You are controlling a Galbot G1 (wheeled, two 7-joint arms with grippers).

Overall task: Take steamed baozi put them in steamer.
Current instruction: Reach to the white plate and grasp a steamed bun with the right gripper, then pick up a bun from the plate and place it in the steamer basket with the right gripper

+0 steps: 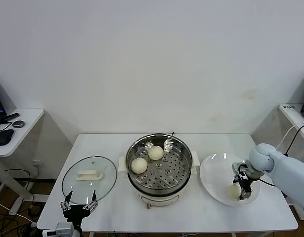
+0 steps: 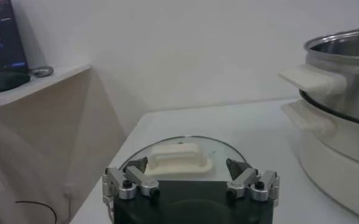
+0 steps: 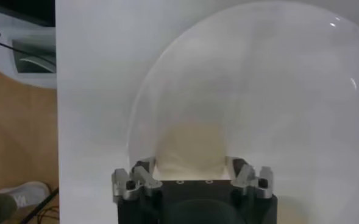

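The steamer (image 1: 159, 168) stands mid-table, a shiny steel pot on a white base, and also shows in the left wrist view (image 2: 344, 73). Two steamed baozi (image 1: 139, 165) (image 1: 155, 152) lie on its perforated tray. A pale round shape (image 1: 169, 144) sits against its far wall. On the white plate (image 1: 216, 170) at the right, my right gripper (image 1: 242, 191) (image 3: 191, 170) is down over another baozi (image 1: 234, 192) (image 3: 191, 146). Its fingers are closing on both sides of that bun. My left gripper (image 1: 80, 207) (image 2: 191, 173) waits open at the table's front left.
A round glass lid (image 1: 89, 178) (image 2: 179, 159) with a white handle lies flat left of the steamer, just beyond my left gripper. Side tables stand at far left (image 1: 13, 128) and far right (image 1: 292, 111). The table's front edge is close to the plate.
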